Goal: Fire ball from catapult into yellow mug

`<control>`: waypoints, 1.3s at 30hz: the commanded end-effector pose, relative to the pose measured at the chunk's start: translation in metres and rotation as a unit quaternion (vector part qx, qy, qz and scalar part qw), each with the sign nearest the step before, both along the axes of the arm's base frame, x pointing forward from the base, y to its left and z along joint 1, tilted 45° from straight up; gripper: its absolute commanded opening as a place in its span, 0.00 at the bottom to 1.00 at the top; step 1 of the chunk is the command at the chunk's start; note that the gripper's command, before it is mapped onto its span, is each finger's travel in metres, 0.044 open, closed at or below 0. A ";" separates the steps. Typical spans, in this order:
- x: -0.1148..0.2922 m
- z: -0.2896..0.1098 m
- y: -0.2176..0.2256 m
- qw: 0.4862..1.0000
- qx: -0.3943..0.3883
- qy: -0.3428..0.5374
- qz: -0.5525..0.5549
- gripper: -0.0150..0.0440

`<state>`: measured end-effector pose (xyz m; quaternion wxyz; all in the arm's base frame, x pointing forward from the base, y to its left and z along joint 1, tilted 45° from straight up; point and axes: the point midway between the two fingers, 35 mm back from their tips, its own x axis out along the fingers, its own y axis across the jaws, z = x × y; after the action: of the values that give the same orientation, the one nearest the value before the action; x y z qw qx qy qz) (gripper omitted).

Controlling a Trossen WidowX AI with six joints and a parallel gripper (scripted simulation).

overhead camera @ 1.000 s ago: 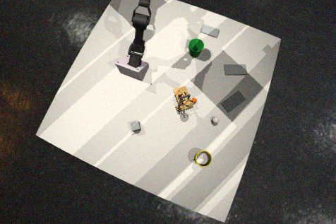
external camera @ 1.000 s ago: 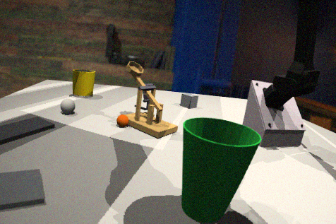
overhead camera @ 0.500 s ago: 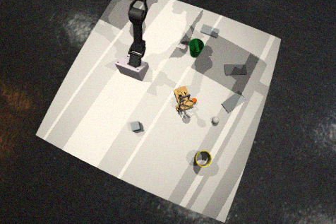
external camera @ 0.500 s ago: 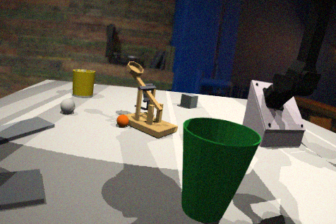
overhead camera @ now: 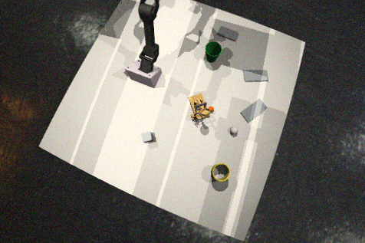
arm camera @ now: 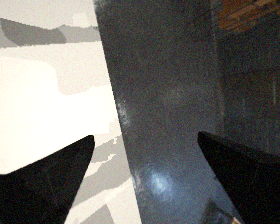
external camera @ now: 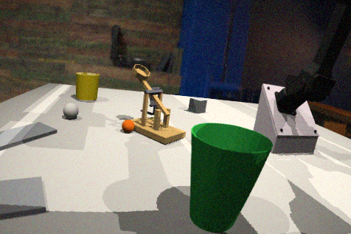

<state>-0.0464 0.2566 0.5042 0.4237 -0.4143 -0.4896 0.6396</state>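
Note:
The wooden catapult point(overhead camera: 195, 100) point(external camera: 162, 134) stands mid-table, its throwing arm raised and its cup end up. I see no ball in the cup. The orange ball point(overhead camera: 211, 109) point(external camera: 127, 126) lies on the table beside the catapult's base. The yellow mug point(overhead camera: 221, 164) point(external camera: 87, 88) stands upright, farther off towards the table's lower right in the top view. My gripper point(arm camera: 146, 138) is open and empty, far from the catapult and ball. In the top view the arm reaches past the table's top edge; the fingers are hard to make out there.
A green cup point(overhead camera: 212, 54) point(external camera: 225, 180) stands between the catapult and the table's far side. A grey ball point(overhead camera: 234, 130) point(external camera: 70, 111) lies between catapult and mug. A grey cube point(overhead camera: 147, 136) point(external camera: 197, 105) and several flat slabs point(overhead camera: 228, 33) point(overhead camera: 255, 76) point(overhead camera: 254, 110) lie around.

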 end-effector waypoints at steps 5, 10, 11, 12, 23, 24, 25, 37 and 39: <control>0.024 -0.022 0.029 0.997 -0.054 0.040 -0.045 1.00; 0.040 -0.033 0.042 0.992 -0.079 0.066 -0.072 1.00; 0.044 -0.035 0.044 0.991 -0.085 0.072 -0.078 1.00; 0.048 -0.038 0.047 0.989 -0.090 0.079 -0.084 1.00; 0.094 -0.066 0.070 0.967 -0.140 0.150 -0.154 1.00; 0.099 -0.069 0.072 0.964 -0.144 0.158 -0.161 1.00; 0.104 -0.071 0.074 0.960 -0.148 0.166 -0.168 1.00; 0.167 -0.104 0.085 0.913 -0.188 0.258 -0.253 1.00; 0.177 -0.110 0.085 0.904 -0.193 0.272 -0.267 1.00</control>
<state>0.1161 0.3386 0.4051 0.5956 -0.4191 -0.1254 0.6737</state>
